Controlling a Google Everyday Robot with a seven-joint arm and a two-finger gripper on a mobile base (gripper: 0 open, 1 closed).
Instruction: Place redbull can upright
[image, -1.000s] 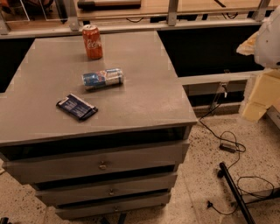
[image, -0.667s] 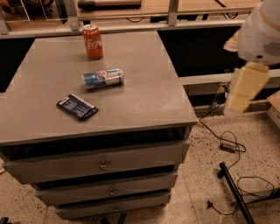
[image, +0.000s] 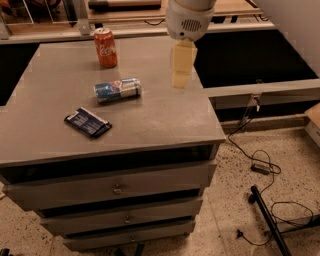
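Note:
The redbull can (image: 117, 90), slim, blue and silver, lies on its side near the middle of the grey cabinet top (image: 160, 120), its length running left to right. My gripper (image: 181, 70) hangs from the white arm housing (image: 190, 20) above the right part of the top. It is to the right of the can, a can's length away, and holds nothing that I can see.
An upright orange-red Coca-Cola can (image: 105, 47) stands at the back of the top. A flat dark blue packet (image: 88, 122) lies front left of the redbull can. Cables (image: 260, 167) and a black bar (image: 270, 220) lie on the floor at the right.
The arm has swung in from the far right, off the cabinet's side, to above the right part of the top. The cans and packet have not moved.

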